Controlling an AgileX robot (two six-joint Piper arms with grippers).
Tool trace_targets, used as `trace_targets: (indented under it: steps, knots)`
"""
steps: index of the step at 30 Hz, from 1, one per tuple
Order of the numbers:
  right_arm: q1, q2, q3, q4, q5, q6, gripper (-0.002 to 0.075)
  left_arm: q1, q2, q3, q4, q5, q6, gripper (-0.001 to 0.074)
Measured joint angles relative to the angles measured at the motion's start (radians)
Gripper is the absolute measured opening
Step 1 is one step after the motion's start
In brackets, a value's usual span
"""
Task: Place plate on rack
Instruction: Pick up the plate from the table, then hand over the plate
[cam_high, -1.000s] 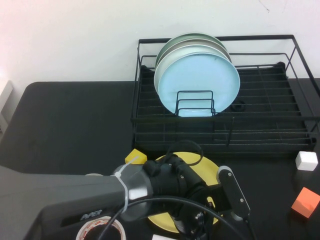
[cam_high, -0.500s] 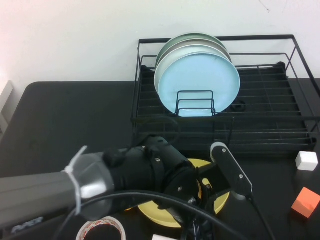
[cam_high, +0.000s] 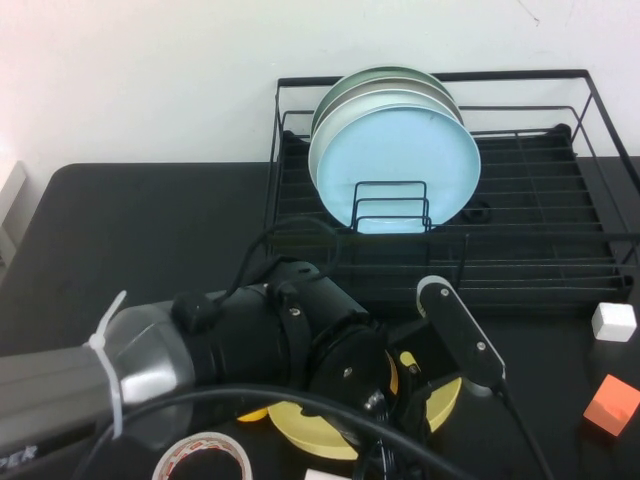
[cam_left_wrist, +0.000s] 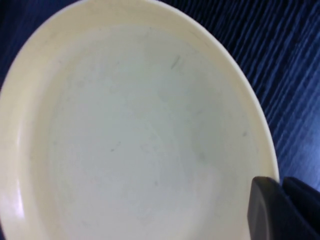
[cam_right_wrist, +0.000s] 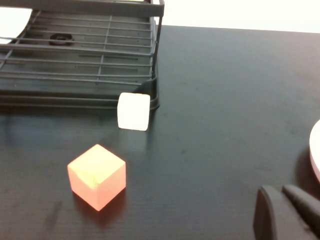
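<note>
**Left tool at the yellow plate's rim — keep a firm edge grip as you lift**

Start with the tabletop (cam_high: 140, 230): black, carrying everything. At about one o'clock sits the rack (cam_high: 520, 260), already holding a light blue plate (cam_high: 400, 165) upright in its divider loops, with grey-green plates (cam_high: 375, 85) stacked behind it. There is free rack floor on the three o'clock side of that stack, so aim there.

Your left arm fills the six o'clock area, and the left tool (cam_high: 425, 375) is down over the plate (cam_high: 445, 395), which it holds tilted above the tabletop just in front of the rack. In the left wrist view one dark finger (cam_left_wrist: 267, 210) sits at the plate's (cam_left_wrist: 140, 130) rim; the tool is pinching the rim.

Keep the rim firmly between the fingers, then tilt the plate upright as it rises — clear the rack's front rail.

The right tool (cam_right_wrist: 285, 212) is parked on the three o'clock side near an orange cube (cam_high: 611, 404) and a white cube (cam_high: 613, 321); it is shut and empty.
</note>
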Motion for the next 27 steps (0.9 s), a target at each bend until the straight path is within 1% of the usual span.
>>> trace_targets:
  steps: [8, 19, 21, 22, 25, 27]
  knots:
    - [0.0, 0.0, 0.0, 0.0, 0.0, 0.0, 0.0011, -0.069, -0.016, 0.0, 0.028, 0.014, 0.003, 0.0004]
    - [0.0, 0.0, 0.0, 0.019, 0.0, 0.004, 0.0011, -0.075, -0.018, 0.0, 0.028, 0.019, 0.006, 0.0004]
    - [0.0, 0.0, 0.0, 0.109, -0.006, 0.044, 0.0011, -0.075, -0.018, 0.0, 0.028, 0.019, 0.006, 0.0004]
    - [0.0, 0.0, 0.0, 0.192, -0.014, 0.079, 0.0011, -0.075, -0.018, 0.0, 0.03, 0.019, 0.006, 0.0004]
    - [0.0, 0.0, 0.008, 0.503, -0.036, 0.162, 0.0011, -0.075, -0.018, 0.0, 0.033, 0.019, 0.006, 0.0004]
    - [0.0, 0.0, 0.008, 0.715, -0.059, 0.188, 0.0011, -0.075, -0.018, 0.0, 0.036, 0.019, 0.006, 0.0004]
